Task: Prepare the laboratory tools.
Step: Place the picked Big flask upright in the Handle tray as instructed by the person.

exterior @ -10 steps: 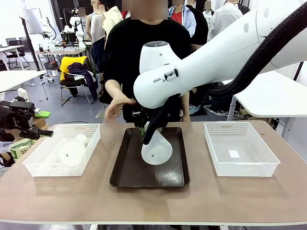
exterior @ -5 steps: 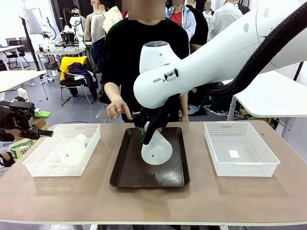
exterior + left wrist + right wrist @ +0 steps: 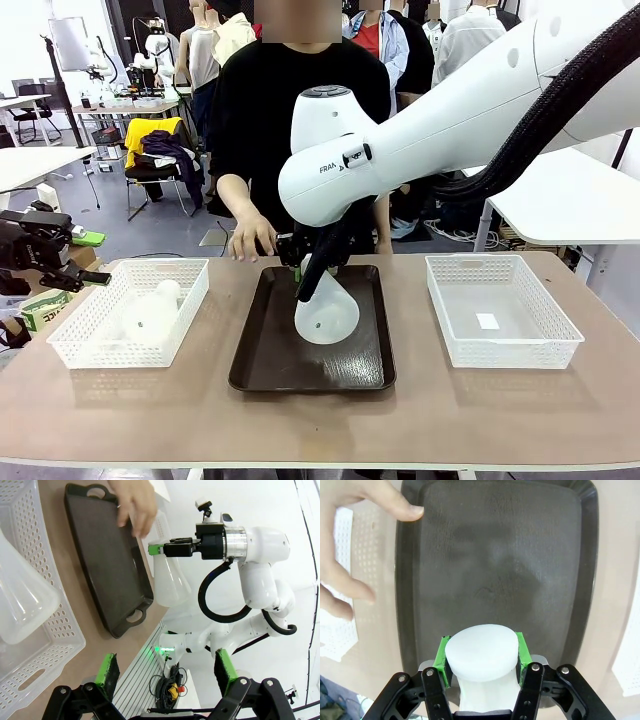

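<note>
In the front view much of the right claw [image 3: 300, 262] is hidden behind the white arm's wrist housing, and the neck of the flask [image 3: 327, 312] is covered too. In the right wrist view the green pads [image 3: 441, 656] are seen pinching that neck from both sides. The flask is tilted over the dark brown tray [image 3: 258, 372]. Its base is held up in the air, clear of the tray floor. A second flask [image 3: 150, 316], hazy through the lattice, lies in the left white basket [image 3: 118, 357]. The left claw [image 3: 167, 669] is spread wide with nothing between its pads, by the worktop's left end. A person's hand [image 3: 252, 238] is held at the tray's far edge. The right basket [image 3: 505, 352] is set on the brown worktop [image 3: 320, 420]. Behind it, other tables, a clothes-draped chair and standing people are seen.
</note>
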Controlling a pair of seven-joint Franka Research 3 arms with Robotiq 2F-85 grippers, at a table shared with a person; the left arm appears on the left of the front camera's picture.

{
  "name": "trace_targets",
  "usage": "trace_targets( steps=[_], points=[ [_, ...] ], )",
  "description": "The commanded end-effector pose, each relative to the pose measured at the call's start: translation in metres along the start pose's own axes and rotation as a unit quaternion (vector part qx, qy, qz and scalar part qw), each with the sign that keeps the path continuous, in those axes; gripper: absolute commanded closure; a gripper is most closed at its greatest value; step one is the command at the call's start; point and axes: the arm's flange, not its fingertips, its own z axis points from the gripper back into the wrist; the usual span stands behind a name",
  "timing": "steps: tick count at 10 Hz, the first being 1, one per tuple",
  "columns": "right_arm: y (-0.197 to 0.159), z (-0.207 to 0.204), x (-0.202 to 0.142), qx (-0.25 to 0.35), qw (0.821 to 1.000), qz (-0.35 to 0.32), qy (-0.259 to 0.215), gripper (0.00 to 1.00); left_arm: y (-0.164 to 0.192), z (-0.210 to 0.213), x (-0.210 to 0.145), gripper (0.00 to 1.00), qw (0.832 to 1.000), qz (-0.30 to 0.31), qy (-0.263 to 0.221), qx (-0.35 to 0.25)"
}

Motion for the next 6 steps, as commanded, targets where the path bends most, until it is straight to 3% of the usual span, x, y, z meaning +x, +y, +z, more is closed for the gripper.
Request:
trace_targets(
  steps=[1, 6],
  points=[
    [0.0, 0.0005, 0.0003, 0.002, 1.0, 0.001, 0.0, 1.0, -0.0006, 0.0025, -0.0013, 0.0, 1.0, -0.003, 0.004, 0.003],
    [0.0, 0.0005, 0.0003, 0.002, 1.0, 0.001, 0.0, 1.0, -0.0006, 0.0025, -0.0013, 0.0, 1.0, -0.003, 0.004, 0.003]
  ],
)
